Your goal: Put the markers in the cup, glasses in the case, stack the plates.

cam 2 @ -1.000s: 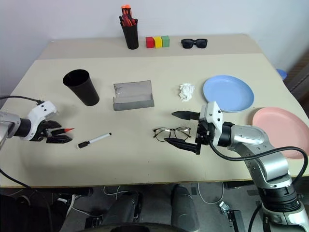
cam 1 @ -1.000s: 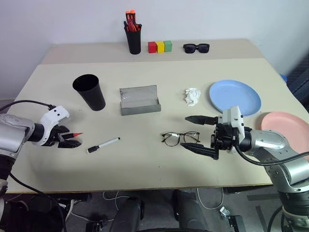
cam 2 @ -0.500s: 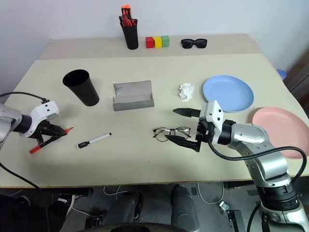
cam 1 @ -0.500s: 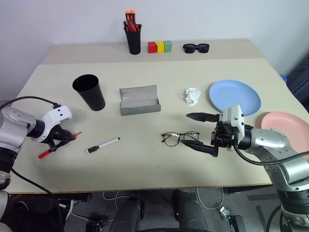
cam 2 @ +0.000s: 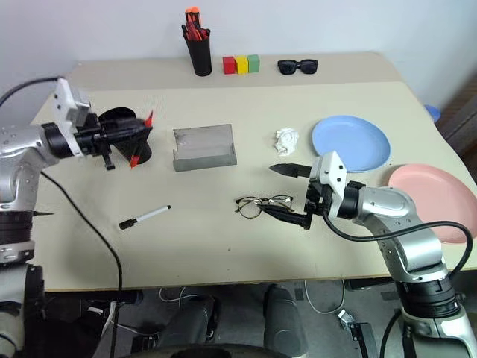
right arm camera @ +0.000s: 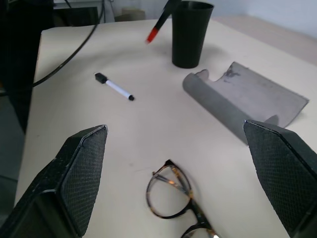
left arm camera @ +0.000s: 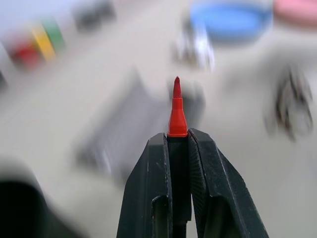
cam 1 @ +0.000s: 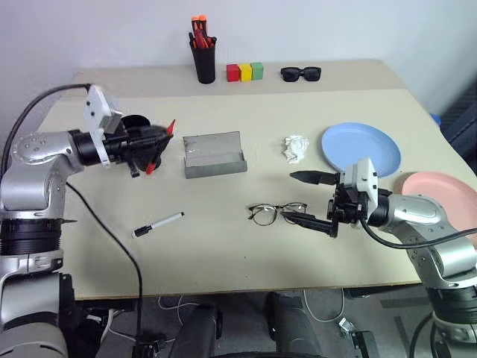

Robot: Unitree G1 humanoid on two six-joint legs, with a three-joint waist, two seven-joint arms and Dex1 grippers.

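Two markers (cam 1: 158, 223), two plates (cam 1: 361, 148), three blocks (cam 1: 246, 71), one cup (right arm camera: 190, 32), one case (cam 1: 215, 154).

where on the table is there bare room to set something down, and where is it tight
Bare table runs along the near edge, between the white marker and the glasses. The band between the case and the coloured blocks is also open. It is tight around the cup and beside the blue plate.

Silver arms, white wrists, black cables
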